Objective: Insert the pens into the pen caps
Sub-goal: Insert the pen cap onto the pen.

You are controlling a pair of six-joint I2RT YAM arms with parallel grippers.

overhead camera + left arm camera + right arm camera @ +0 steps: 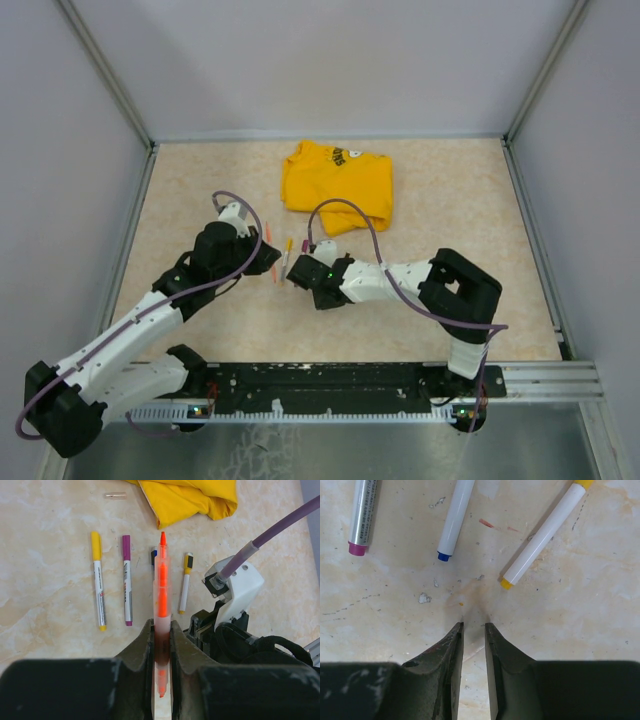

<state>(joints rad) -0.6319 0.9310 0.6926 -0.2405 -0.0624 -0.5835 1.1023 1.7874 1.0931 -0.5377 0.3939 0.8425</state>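
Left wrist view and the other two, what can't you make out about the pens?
Left wrist: blue pen mostly hidden behind the orange pen held in the left hand; capped or not, cannot tell.
Right wrist: magenta-ended pen, blue-ended pen and yellow-ended pen cut off by the top edge; far ends unseen.
Top external: loose pens too small to count.

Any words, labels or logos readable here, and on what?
None can be read.
yellow T-shirt: dark print near the collar, too small to read.
yellow-capped pen: barrel lettering, too blurred.
magenta-capped pen: barrel lettering, too blurred.
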